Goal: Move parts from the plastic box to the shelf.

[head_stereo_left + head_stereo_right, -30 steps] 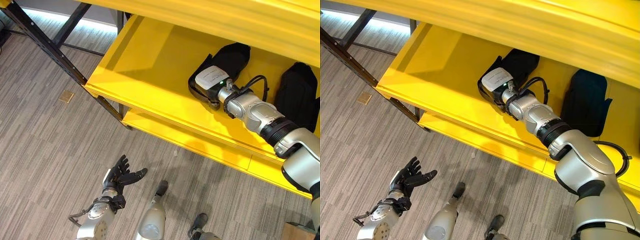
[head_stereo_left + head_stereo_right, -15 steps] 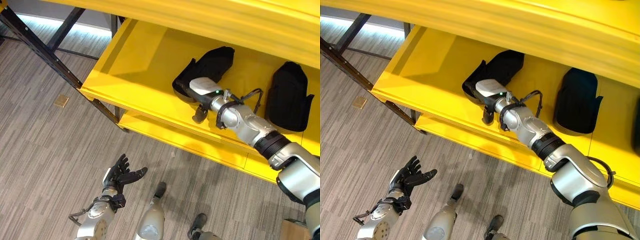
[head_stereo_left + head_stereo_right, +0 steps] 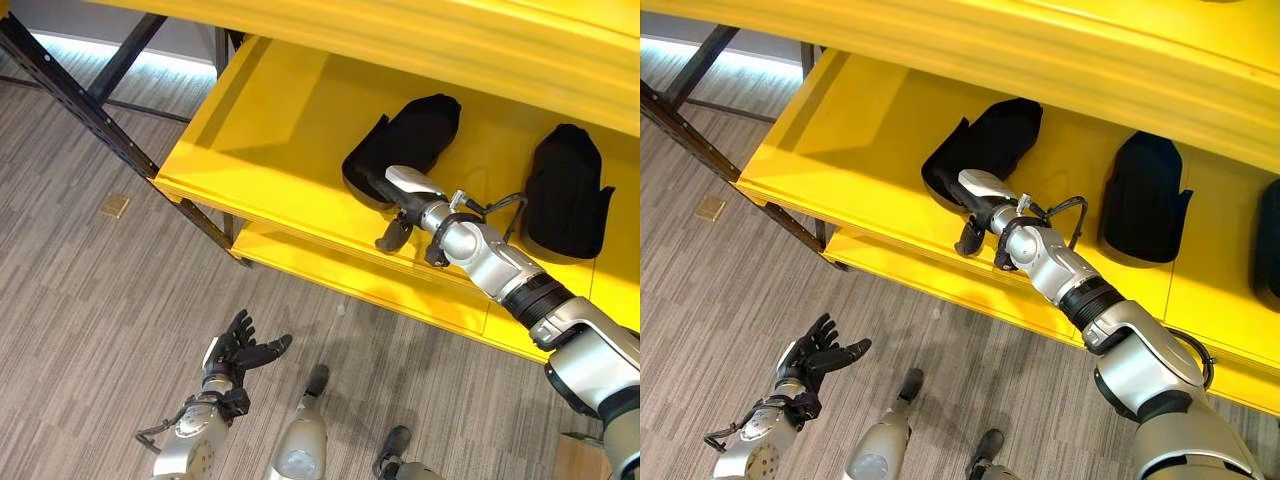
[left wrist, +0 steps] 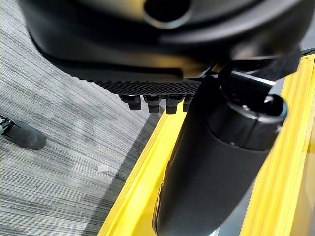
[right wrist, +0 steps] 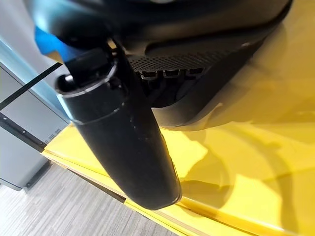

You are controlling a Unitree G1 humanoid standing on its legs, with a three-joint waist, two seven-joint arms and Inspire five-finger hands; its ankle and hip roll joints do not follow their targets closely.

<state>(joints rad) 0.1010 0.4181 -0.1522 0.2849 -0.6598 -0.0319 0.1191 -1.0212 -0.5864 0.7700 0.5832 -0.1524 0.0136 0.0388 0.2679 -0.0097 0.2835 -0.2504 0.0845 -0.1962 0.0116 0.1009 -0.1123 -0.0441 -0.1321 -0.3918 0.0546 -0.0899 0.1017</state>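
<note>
- A yellow shelf (image 3: 290,130) runs across the upper part of the head views, with a grey striped floor (image 3: 90,300) below and to the left of it.
- Dark metal frame legs (image 3: 90,95) slant down past the shelf's left end.
- The first black part (image 3: 405,140) lies on the shelf board, left of centre, its long side angled away toward the back of the shelf.
- A second black part (image 3: 567,195) lies on the same board, well to the right of the first and apart from it.
- In the right eye view the edge of a third black part (image 3: 1270,245) shows at the far right of the shelf.
- The right hand (image 3: 398,200) reaches in over the shelf's front lip, just at the near end of the first black part.
- Its thumb hangs down by the shelf edge; its fingers lie against or under the part's near end, and they are open and have released it.
- In the right wrist view the right hand's thumb (image 5: 123,142) juts out over the yellow board, with the fingertips tucked beneath the palm's bulk.
- The left hand (image 3: 238,352) hangs low over the floor, well away from the shelf, palm facing inward with fingers spread and relaxed, holding nothing.
- A small tan square (image 3: 114,206) sits flat in the floor to the left of the shelf.
</note>
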